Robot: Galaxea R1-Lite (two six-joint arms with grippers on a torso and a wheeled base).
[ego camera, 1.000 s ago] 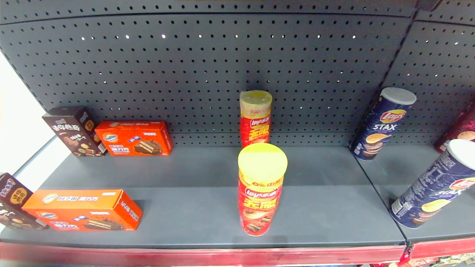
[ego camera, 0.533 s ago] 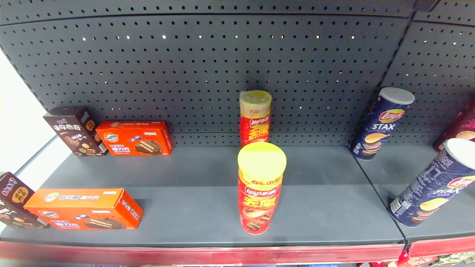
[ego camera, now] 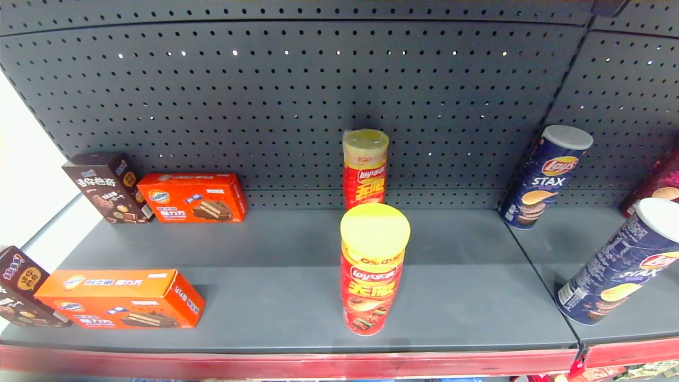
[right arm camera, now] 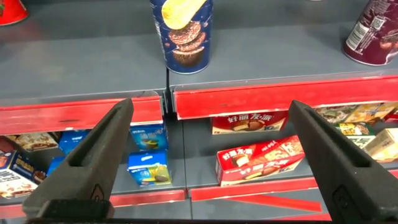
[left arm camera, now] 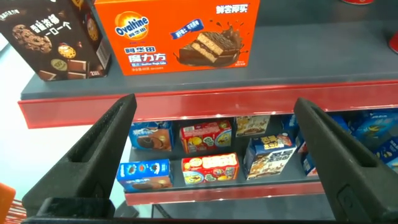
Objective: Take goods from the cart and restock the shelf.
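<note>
Front red can (ego camera: pixel 373 270) upright at front middle of the shelf (ego camera: pixel 265 297); second red can (ego camera: pixel 365 170) directly behind it. Left of front red can: near orange box (ego camera: pixel 119 300), rear orange box (ego camera: pixel 191 197), rear brown box (ego camera: pixel 106 187), and near brown box (ego camera: pixel 21 286), cut off by the edge. Right of it: rear blue can (ego camera: pixel 546 178) and near blue can (ego camera: pixel 620 270), partly cut off. Left hand (left arm camera: pixel 214 102) and right hand (right arm camera: pixel 211 106) both spread wide, holding nothing, facing the red shelf lip (left arm camera: pixel 68 111). Since a second ago, a slight camera shift; goods unmoved.
</note>
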